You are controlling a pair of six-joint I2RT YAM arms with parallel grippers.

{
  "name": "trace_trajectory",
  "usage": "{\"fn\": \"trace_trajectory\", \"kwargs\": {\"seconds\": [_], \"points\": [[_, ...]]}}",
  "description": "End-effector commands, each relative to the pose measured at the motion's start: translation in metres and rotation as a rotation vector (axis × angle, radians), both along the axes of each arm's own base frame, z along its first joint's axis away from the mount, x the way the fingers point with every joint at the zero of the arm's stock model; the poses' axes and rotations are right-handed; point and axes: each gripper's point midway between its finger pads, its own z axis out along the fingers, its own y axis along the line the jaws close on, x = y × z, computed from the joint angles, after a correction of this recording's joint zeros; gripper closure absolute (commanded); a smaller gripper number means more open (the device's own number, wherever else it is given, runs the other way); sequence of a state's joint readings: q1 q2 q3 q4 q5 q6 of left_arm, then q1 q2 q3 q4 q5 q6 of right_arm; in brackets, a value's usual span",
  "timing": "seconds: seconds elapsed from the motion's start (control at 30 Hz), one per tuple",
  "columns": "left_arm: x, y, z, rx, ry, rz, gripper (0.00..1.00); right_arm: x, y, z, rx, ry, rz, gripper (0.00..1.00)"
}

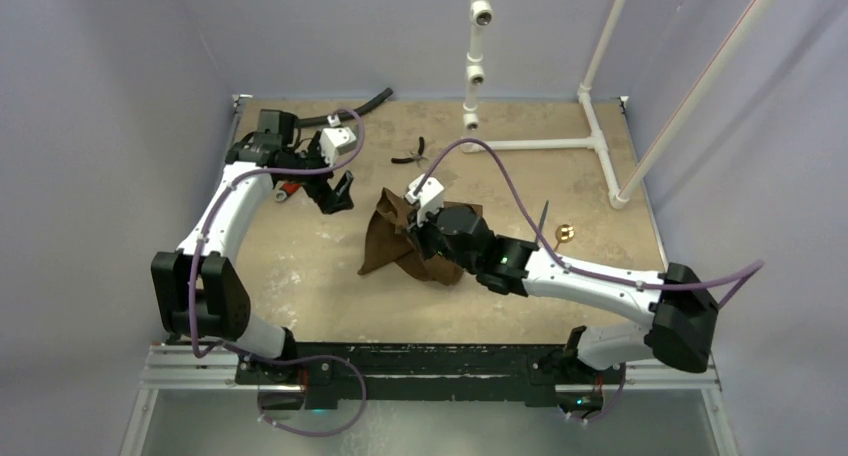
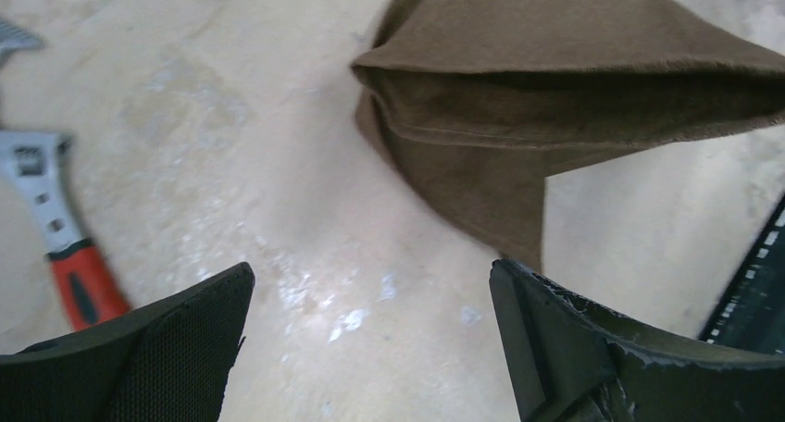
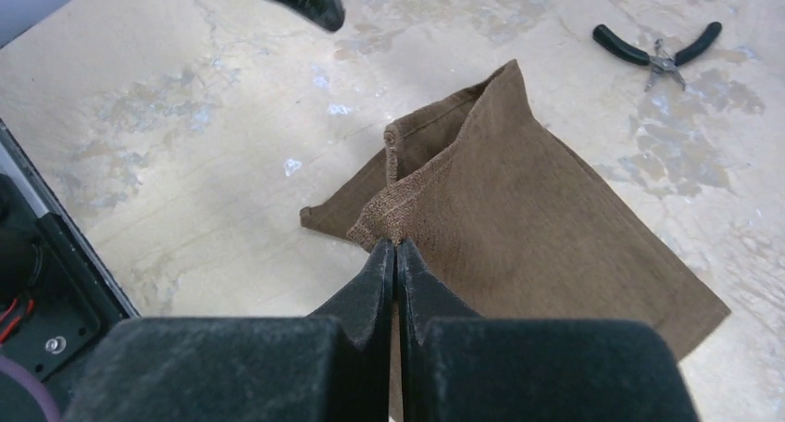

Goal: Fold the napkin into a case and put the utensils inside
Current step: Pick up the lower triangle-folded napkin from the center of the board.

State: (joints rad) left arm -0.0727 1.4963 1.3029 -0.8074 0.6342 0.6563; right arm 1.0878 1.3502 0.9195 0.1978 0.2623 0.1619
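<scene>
The dark-brown napkin (image 1: 385,238) lies bunched in the middle of the table, one corner lifted. My right gripper (image 1: 420,240) is shut on that raised corner. In the right wrist view its jaws (image 3: 396,248) press together with the hem of the napkin (image 3: 528,191) pinched between the tips. My left gripper (image 1: 338,198) hovers left of the cloth, open and holding nothing. In the left wrist view its fingers (image 2: 176,348) stand wide apart over bare table, with the folded napkin (image 2: 555,70) ahead of them. A thin dark utensil (image 1: 543,220) lies right of the napkin.
A red-handled wrench (image 1: 288,188) (image 2: 69,255) lies close to the left gripper. Black pliers (image 1: 410,156) (image 3: 659,50) rest behind the napkin. A black hose (image 1: 357,107) lies at the back left. A white pipe frame (image 1: 560,143) stands at the back right, and a small gold round object (image 1: 565,233) sits near the utensil.
</scene>
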Motion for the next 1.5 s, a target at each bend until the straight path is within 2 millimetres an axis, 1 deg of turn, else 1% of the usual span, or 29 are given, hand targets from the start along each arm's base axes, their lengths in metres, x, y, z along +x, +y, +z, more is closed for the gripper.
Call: {"fn": "trace_trajectory", "kwargs": {"seconds": [0.0, 0.07, 0.1, 0.17, 0.23, 0.27, 0.37, 0.4, 0.5, 0.53, 0.6, 0.63, 0.67, 0.7, 0.73, 0.8, 0.87, 0.9, 0.97, 1.13, 1.17, 1.23, 1.27, 1.3, 1.33, 1.37, 1.4, 1.43, 1.47], "points": [[-0.038, -0.047, 0.003, -0.143, 0.063, -0.195, 0.01, -0.006, -0.019, 0.008, -0.023, 0.018, 0.017, 1.0], [-0.056, -0.067, -0.008, -0.124, 0.083, -0.279, 0.01, -0.003, -0.027, 0.02, 0.023, 0.007, 0.009, 1.0], [-0.062, -0.076, -0.012, -0.134, 0.096, -0.289, 0.01, -0.002, -0.029, 0.026, 0.042, 0.003, 0.016, 1.0], [-0.06, -0.091, -0.008, -0.196, 0.086, -0.279, 0.01, -0.003, -0.029, 0.031, 0.059, 0.007, 0.041, 1.0], [-0.059, -0.102, 0.001, -0.23, 0.07, -0.309, 0.01, -0.004, -0.028, 0.028, 0.047, 0.022, 0.058, 1.0], [-0.059, -0.106, 0.006, -0.223, 0.043, -0.346, 0.01, -0.005, -0.027, 0.025, 0.04, 0.031, 0.067, 1.0], [-0.05, -0.109, 0.018, -0.193, -0.038, -0.37, 0.02, -0.008, -0.024, 0.018, 0.042, 0.054, 0.082, 1.0], [-0.05, -0.11, 0.022, -0.193, -0.055, -0.387, 0.02, -0.009, -0.023, 0.018, 0.049, 0.06, 0.084, 1.0], [-0.063, -0.114, 0.028, -0.199, -0.047, -0.474, 0.02, -0.008, -0.019, 0.018, 0.07, 0.072, 0.091, 1.0], [-0.068, -0.116, 0.029, -0.204, -0.042, -0.502, 0.03, -0.007, -0.018, 0.017, 0.073, 0.078, 0.093, 1.0], [-0.076, -0.12, 0.029, -0.21, -0.033, -0.537, 0.12, -0.006, -0.015, 0.018, 0.086, 0.083, 0.097, 1.0], [-0.079, -0.122, 0.028, -0.211, -0.031, -0.554, 0.2, -0.005, -0.013, 0.019, 0.091, 0.085, 0.101, 1.0], [-0.082, -0.124, 0.027, -0.209, -0.028, -0.568, 0.34, -0.004, -0.012, 0.02, 0.095, 0.088, 0.105, 1.0], [-0.083, -0.125, 0.027, -0.209, -0.021, -0.575, 0.43, -0.003, -0.011, 0.019, 0.095, 0.092, 0.104, 1.0], [-0.086, -0.125, 0.027, -0.208, -0.011, -0.582, 0.49, -0.002, -0.01, 0.019, 0.096, 0.096, 0.105, 1.0], [-0.089, -0.124, 0.029, -0.206, -0.004, -0.591, 0.55, 0.002, -0.009, 0.017, 0.097, 0.101, 0.1, 1.0], [-0.091, -0.123, 0.03, -0.199, -0.009, -0.59, 0.64, 0.008, -0.011, 0.016, 0.099, 0.104, 0.085, 1.0], [-0.091, -0.122, 0.03, -0.195, -0.016, -0.586, 0.68, 0.006, -0.008, 0.016, 0.107, 0.112, 0.1, 1.0], [-0.092, -0.122, 0.029, -0.197, -0.016, -0.578, 0.69, 0.007, -0.006, 0.015, 0.116, 0.12, 0.109, 1.0], [-0.098, -0.127, 0.022, -0.197, 0.016, -0.602, 0.65, 0.01, -0.002, 0.017, 0.142, 0.129, 0.123, 1.0], [-0.098, -0.128, 0.02, -0.192, 0.024, -0.606, 0.63, 0.01, -0.001, 0.017, 0.144, 0.132, 0.126, 1.0], [-0.095, -0.13, 0.016, -0.183, 0.023, -0.6, 0.51, 0.01, 0.0, 0.016, 0.145, 0.135, 0.133, 1.0], [-0.092, -0.13, 0.014, -0.177, 0.015, -0.591, 0.47, 0.01, 0.0, 0.016, 0.146, 0.138, 0.134, 1.0], [-0.09, -0.13, 0.012, -0.171, 0.008, -0.582, 0.46, 0.01, 0.0, 0.017, 0.148, 0.137, 0.134, 1.0], [-0.088, -0.129, 0.011, -0.167, -0.001, -0.58, 0.52, 0.011, -0.001, 0.016, 0.149, 0.139, 0.131, 1.0], [-0.088, -0.129, 0.011, -0.166, -0.003, -0.58, 0.6, 0.011, -0.002, 0.015, 0.15, 0.14, 0.129, 1.0], [-0.088, -0.13, 0.012, -0.168, -0.004, -0.585, 0.72, 0.012, -0.004, 0.015, 0.152, 0.143, 0.128, 1.0], [-0.089, -0.13, 0.014, -0.169, -0.003, -0.588, 0.92, 0.012, -0.005, 0.014, 0.155, 0.147, 0.126, 1.0], [-0.087, -0.13, 0.016, -0.163, -0.003, -0.584, 1.0, 0.013, -0.007, 0.013, 0.157, 0.153, 0.123, 1.0]]}}
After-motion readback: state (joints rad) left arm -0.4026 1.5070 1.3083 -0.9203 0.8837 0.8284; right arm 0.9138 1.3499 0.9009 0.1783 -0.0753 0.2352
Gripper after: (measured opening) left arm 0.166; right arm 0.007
